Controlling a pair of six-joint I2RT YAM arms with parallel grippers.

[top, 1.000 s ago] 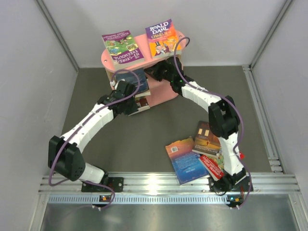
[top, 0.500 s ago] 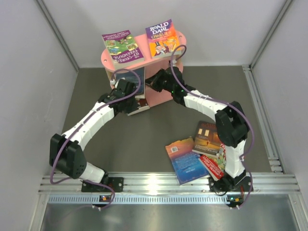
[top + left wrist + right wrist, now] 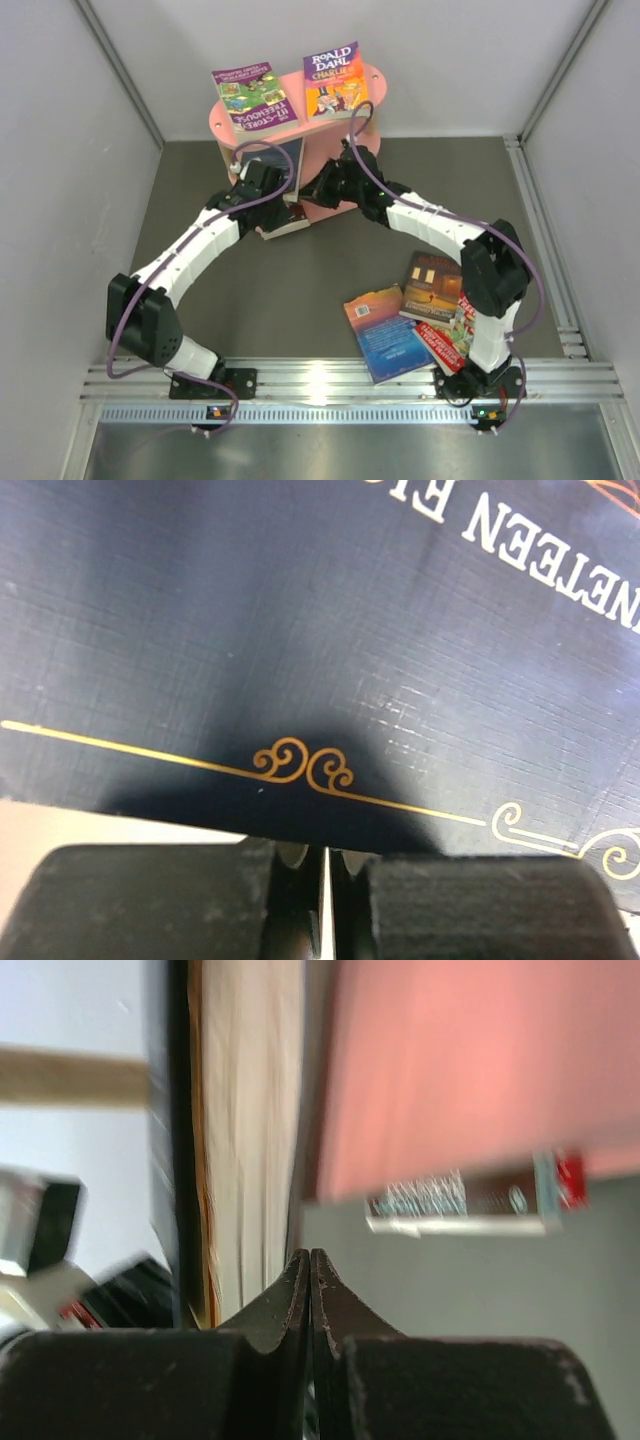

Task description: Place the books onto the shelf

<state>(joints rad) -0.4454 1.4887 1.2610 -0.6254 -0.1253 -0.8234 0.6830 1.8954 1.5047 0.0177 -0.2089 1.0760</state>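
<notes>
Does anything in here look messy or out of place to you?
Yes. Three books lie in a loose, overlapping heap at the near right of the table, not on the pink shelf. At the shelf's foot, one book juts out crookedly past the boards. Nothing looks torn or spilled.

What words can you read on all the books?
"ROALD DAHL" and "CHARLIE": on the orange book on top of the shelf.
"TREEHOUSE", upside down: on the purple book beside it; its smaller words are too small to read.
"NETEEN EIG", upside down and cut off: on the dark blue book.
Floor books: titles too small to read.
Book spine: blurred.
</notes>
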